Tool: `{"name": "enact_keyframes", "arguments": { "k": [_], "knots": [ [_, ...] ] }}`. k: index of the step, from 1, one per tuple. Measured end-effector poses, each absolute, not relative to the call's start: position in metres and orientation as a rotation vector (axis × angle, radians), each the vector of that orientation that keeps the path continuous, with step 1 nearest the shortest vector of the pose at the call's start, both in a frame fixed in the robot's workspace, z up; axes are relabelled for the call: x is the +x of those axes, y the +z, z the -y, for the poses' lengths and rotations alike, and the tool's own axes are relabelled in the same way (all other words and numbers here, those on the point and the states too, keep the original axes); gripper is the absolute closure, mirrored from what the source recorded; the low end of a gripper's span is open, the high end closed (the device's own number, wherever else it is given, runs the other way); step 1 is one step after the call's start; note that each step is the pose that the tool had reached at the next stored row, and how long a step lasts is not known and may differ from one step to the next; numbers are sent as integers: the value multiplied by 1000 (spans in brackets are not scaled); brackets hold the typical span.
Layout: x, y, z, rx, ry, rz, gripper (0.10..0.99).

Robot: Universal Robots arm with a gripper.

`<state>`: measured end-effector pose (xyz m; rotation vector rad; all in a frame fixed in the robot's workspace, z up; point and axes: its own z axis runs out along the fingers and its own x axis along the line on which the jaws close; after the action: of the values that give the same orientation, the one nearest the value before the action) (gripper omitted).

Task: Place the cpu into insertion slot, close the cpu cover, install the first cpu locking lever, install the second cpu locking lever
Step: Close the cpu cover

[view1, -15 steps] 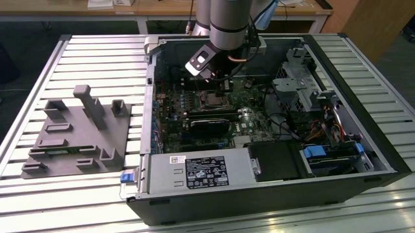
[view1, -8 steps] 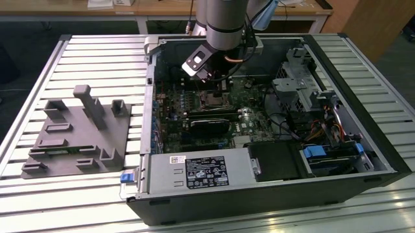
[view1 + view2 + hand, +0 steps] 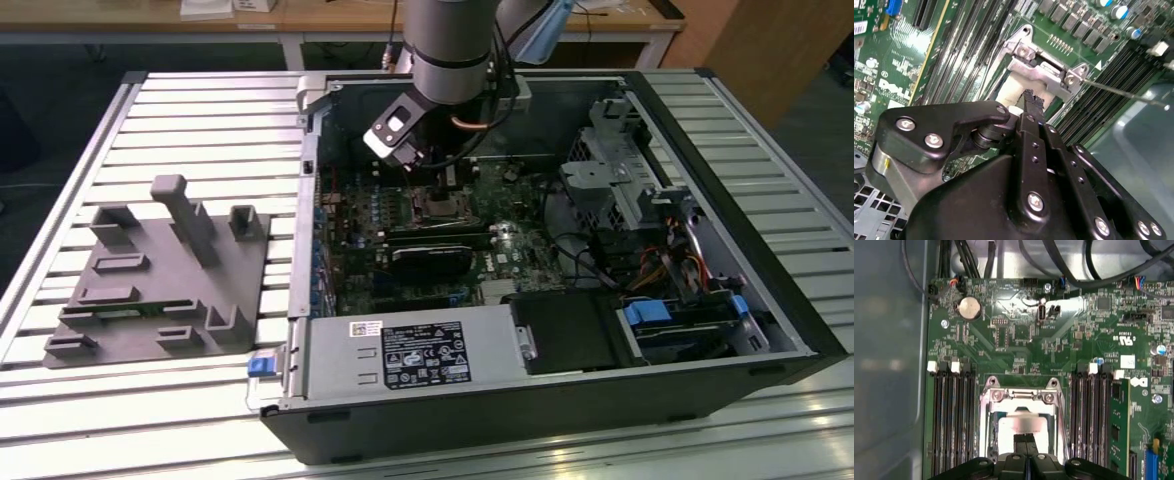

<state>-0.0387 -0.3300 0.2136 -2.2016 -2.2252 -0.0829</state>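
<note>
Fingers (image 3: 1021,446) pressed together, holding nothing we see; tips over cpu (image 3: 1021,424) in insertion slot (image 3: 988,430), probably pressing, not gripping.

1. gripper (image 3: 1030,100): matt black casing, probably anodised metal; bright polished screw heads.
2. cpu (image 3: 1021,422): dull silver metal top, glare washes it pale.
3. insertion slot (image 3: 988,415): silvery bare-metal rim, satin sheen.
4. circuit board (image 3: 1019,330): green lacquer, slightly glossy.
5. memory slots (image 3: 951,425): black plastic, white plastic end clips.
6. coin cell (image 3: 969,307): smooth shiny metal.
7. table (image 3: 200,110): ribbed light metal slats, brushed, reflective.
8. fixture (image 3: 160,290), 9 o'clock from the case in the exterior view: matt grey plastic.
9. case (image 3: 534,425): matt black outer wall; power supply (image 3: 334,365) at its 8 o'clock, dull grey sheet metal.
</note>
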Motion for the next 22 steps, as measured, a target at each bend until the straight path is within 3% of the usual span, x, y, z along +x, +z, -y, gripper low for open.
{"name": "enact_keyframes", "arguments": {
  "k": [22],
  "knots": [
    [-39, 213, 330, -1981, -81, 2418, 980]
  ]
}}
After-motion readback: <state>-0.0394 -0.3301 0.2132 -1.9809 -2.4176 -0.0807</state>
